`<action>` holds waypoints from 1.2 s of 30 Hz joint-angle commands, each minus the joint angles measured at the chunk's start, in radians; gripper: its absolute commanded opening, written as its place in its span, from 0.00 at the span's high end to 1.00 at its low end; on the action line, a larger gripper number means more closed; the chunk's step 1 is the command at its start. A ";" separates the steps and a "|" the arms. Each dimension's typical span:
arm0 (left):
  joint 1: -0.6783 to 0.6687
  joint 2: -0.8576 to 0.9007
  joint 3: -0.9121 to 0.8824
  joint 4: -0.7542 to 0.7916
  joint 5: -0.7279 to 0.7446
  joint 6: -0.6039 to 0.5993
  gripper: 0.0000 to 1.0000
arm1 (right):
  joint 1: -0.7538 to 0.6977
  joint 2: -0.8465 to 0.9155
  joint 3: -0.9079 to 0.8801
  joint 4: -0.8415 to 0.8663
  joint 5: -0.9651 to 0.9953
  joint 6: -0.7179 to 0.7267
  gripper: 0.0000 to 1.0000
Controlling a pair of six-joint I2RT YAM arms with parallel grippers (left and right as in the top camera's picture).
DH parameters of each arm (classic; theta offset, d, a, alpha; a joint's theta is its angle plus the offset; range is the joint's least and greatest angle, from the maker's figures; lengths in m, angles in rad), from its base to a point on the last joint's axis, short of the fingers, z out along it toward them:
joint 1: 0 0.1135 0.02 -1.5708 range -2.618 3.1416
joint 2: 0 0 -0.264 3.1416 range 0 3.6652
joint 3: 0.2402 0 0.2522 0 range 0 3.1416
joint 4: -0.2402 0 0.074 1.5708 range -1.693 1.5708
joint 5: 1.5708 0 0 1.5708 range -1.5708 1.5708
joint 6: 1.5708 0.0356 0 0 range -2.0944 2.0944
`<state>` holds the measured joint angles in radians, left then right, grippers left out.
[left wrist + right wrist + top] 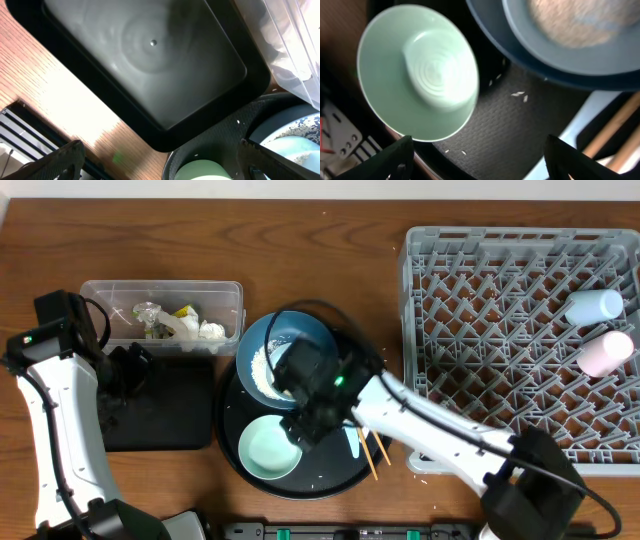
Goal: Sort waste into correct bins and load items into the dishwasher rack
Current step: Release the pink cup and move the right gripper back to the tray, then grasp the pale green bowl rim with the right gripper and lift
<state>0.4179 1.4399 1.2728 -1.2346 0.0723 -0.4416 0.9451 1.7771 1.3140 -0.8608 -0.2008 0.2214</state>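
Dark-blue bowl (256, 340) upright with white rice (264, 370) inside, pale-green bowl (268, 448) upright just beside it on round black tray (330, 472), wooden chopsticks (376, 452) at its right edge, clear tub (92, 308) holding crumpled tissue (211, 331) and yellow packet (184, 311), shallow black tray (170, 408) alongside, grey rack (490, 350) with white cup (594, 305) and pink cup (607, 352) on their sides

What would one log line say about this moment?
left gripper: open above black rectangular tray | right gripper: open above round black tray, between pale-green bowl and dark-blue bowl | bowls: not racked
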 commanded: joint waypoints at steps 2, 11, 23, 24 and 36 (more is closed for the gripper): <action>0.002 0.002 -0.007 -0.007 -0.002 0.002 0.02 | 0.046 -0.021 -0.034 0.051 0.081 0.130 0.27; 0.002 0.002 -0.007 -0.007 -0.002 0.002 0.02 | 0.077 -0.008 -0.121 0.169 0.087 0.258 0.38; 0.002 0.002 -0.007 -0.007 -0.002 0.002 0.02 | 0.095 0.069 -0.130 0.202 0.096 0.325 0.57; 0.002 0.002 -0.007 -0.007 -0.002 0.002 0.02 | 0.097 0.070 -0.130 0.204 0.097 0.325 0.59; 0.002 0.002 -0.007 -0.007 -0.002 0.002 0.02 | 0.113 0.080 -0.131 0.222 0.100 0.350 0.75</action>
<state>0.4179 1.4399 1.2728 -1.2346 0.0723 -0.4416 1.0374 1.8431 1.1877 -0.6403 -0.1108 0.5495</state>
